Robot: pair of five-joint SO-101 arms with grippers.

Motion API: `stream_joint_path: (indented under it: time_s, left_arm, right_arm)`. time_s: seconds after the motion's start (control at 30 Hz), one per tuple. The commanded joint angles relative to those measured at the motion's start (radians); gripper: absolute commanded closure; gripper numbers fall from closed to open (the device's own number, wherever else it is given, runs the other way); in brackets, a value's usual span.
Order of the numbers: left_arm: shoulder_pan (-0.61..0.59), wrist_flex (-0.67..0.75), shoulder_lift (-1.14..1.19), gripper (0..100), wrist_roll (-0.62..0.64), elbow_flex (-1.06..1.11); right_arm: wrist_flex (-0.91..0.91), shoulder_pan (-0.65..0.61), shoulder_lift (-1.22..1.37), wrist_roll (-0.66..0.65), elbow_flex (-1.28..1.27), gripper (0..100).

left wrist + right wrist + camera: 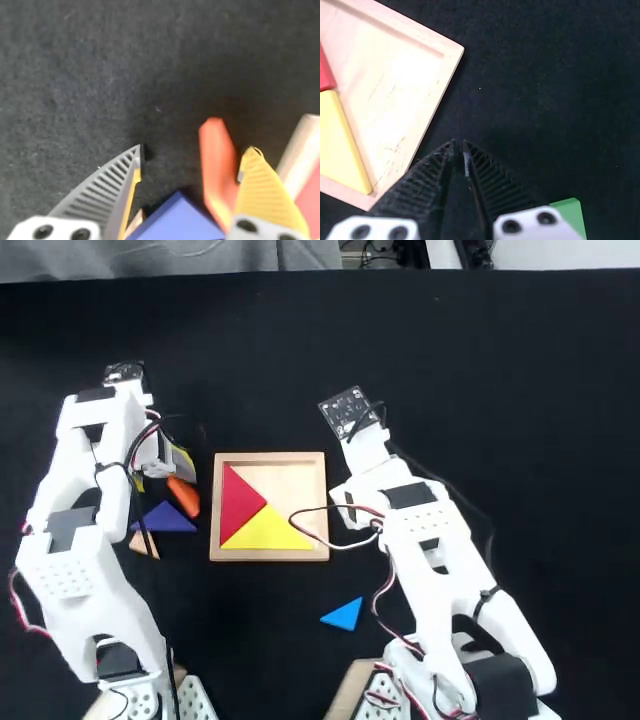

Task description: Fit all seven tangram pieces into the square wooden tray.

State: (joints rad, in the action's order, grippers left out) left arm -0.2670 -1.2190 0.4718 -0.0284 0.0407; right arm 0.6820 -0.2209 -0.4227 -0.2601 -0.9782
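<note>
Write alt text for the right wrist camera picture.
The right hand, shut on nothing, hangs over the black table beside a corner of the wooden tray. The tray holds a yellow piece and a red piece; a green piece lies nearby.

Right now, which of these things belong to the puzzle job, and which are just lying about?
Belong to the job: tray, red triangle, yellow triangle, orange piece, dark blue triangle, tan triangle, light blue triangle, green piece.

Just lying about: black table cover, grey cloth at the back.
</note>
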Motion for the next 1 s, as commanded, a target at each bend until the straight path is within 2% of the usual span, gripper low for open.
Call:
stream_joint_path:
  time_s: [0.0,0.37,0.6,0.73,0.83,0.97]
  left_arm:
    - [0.053,-0.068,0.018,70,0.037,-0.102]
    - [0.179,-0.160,0.095,70,0.080,-0.223]
    - [0.122,-0.258,0.086,70,0.117,-0.285]
    - [0.105,-0.410,0.069,70,0.126,-0.320]
    - [0.099,-0.476,0.025,70,0.245,-0.302]
    - [0.059,-0.433,-0.041,77,0.430,-0.203]
  right_arm:
    - [-0.015,0.011,0.010,0.002,0.004,98.6]
    - [-0.012,0.011,0.010,0.002,0.004,98.6]
    - [-0.012,0.011,0.010,0.000,0.004,98.6]
    - [-0.014,0.011,0.010,0.000,0.004,98.6]
    - [-0.014,0.011,0.010,0.000,0.004,98.6]
    - [-0.012,0.011,0.010,0.000,0.004,98.6]
